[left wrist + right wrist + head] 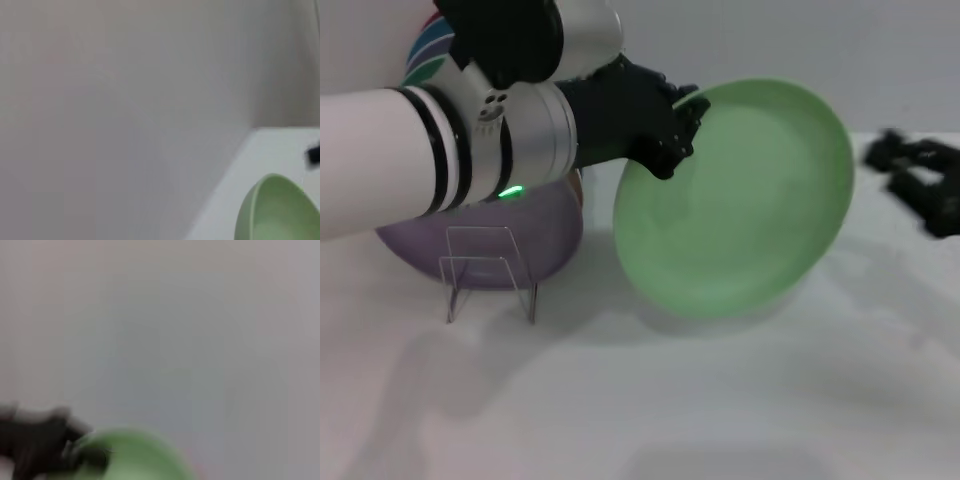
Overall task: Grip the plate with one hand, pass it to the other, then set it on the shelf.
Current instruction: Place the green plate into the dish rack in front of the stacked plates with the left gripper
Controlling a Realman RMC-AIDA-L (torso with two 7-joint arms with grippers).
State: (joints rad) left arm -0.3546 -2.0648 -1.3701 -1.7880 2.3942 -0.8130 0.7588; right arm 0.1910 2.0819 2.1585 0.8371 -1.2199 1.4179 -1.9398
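The pale mint-green plate (735, 200) is tilted up on edge over the middle of the table. My left gripper (675, 125) is shut on its upper left rim. The plate also shows in the left wrist view (277, 212) and in the right wrist view (135, 455), where the left gripper (75, 450) grips its rim. My right gripper (920, 180) hangs at the far right, apart from the plate. The metal wire shelf (490, 272) stands upright on the table to the left of the plate, below my left arm.
A lilac plate (480, 240) sits right behind the shelf. A striped coloured object (428, 52) shows at the back left. The white table (720, 400) stretches to the front. A grey wall (125, 100) is behind.
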